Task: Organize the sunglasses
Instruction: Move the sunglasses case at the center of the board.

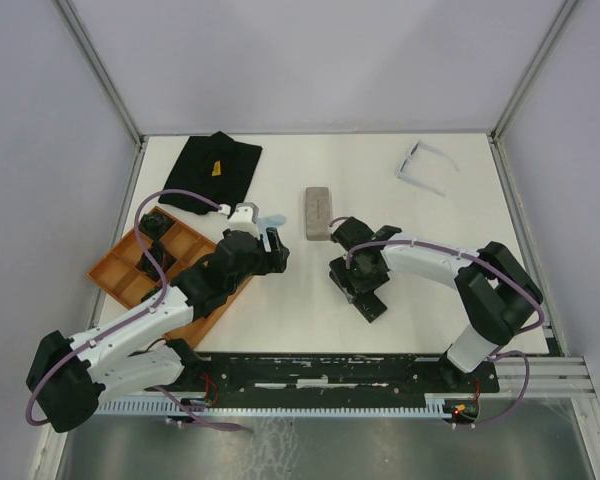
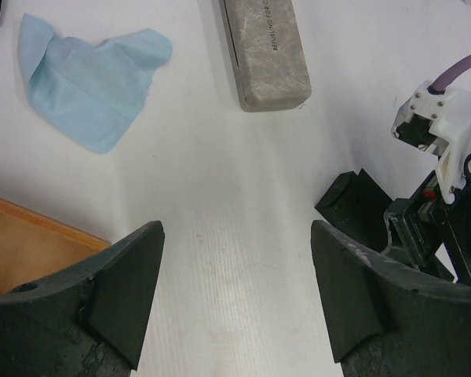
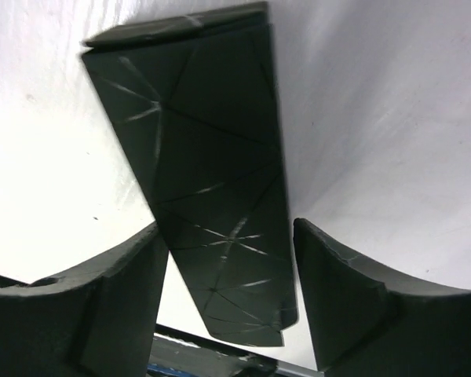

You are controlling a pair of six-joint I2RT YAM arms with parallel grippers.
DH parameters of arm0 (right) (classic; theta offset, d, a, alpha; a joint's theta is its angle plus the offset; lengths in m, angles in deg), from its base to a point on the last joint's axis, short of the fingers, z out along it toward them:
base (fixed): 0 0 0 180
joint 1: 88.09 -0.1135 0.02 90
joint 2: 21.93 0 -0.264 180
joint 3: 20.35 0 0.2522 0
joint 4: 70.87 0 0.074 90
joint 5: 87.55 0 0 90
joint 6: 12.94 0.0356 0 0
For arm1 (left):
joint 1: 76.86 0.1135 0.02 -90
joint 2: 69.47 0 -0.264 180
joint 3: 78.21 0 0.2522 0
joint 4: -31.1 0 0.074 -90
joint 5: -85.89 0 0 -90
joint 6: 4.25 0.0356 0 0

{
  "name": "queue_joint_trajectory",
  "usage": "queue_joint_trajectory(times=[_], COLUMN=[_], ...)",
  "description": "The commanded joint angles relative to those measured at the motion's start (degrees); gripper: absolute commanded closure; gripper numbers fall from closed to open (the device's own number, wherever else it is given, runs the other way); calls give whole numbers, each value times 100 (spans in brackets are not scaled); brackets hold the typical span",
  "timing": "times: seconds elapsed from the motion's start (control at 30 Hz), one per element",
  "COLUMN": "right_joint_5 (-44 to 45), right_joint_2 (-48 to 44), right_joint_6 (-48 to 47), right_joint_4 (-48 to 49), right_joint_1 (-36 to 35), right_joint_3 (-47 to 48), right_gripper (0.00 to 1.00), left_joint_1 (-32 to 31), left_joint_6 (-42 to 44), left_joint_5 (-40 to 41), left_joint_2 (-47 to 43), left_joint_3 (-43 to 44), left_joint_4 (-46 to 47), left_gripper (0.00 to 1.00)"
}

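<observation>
Top external view is showing the pale sunglasses [image 1: 425,168] lying by the table's [image 1: 300,310] far right corner, beyond the nearer right gripper [image 1: 363,288]. Its spread fingers [image 3: 102,298] are straddling a black case [image 3: 212,196]; the left gripper [image 2: 235,232] is gaping, empty.

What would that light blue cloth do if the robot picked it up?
The light blue cloth lies creased and folded over itself, so it would probably droop limply. It looks thin, so likely very light. Pushed across the table, it may bunch rather than slide.

White table [image 1: 300,300] holds orange tray [image 1: 128,283], black cloth [image 1: 215,170], grey case [image 1: 318,212], blue cloth [image 2: 90,75], black case [image 3: 204,181], pale sunglasses [image 1: 425,168]
</observation>
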Motion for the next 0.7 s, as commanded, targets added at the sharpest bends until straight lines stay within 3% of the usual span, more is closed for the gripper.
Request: queue_joint_trajectory(times=[0.0,0.13,0.33,0.53,0.67], right_joint_5=[256,499,1218,1025,724], right_joint_2=[-86,-103,373,1202,1265], right_joint_6=[457,972,1855,2184,2133], right_joint_4=[428,774,866,1035,1132], right_joint_1=[-72,-85,-83,-44,-17], right_joint_3=[55,202,944,1703,1802], right_gripper=[33,40,41,29,20], left_joint_1=[16,22,20,26,33], left_joint_6=[-21,-35,-10,27,80], left_joint_5=[11,50,49,57,81], left_joint_2=[12,10,88,144,152], left_joint_3=[179,168,193,270,307], left_joint_4=[241,249,238,161,75], left_gripper=[17,18,18,17,18])
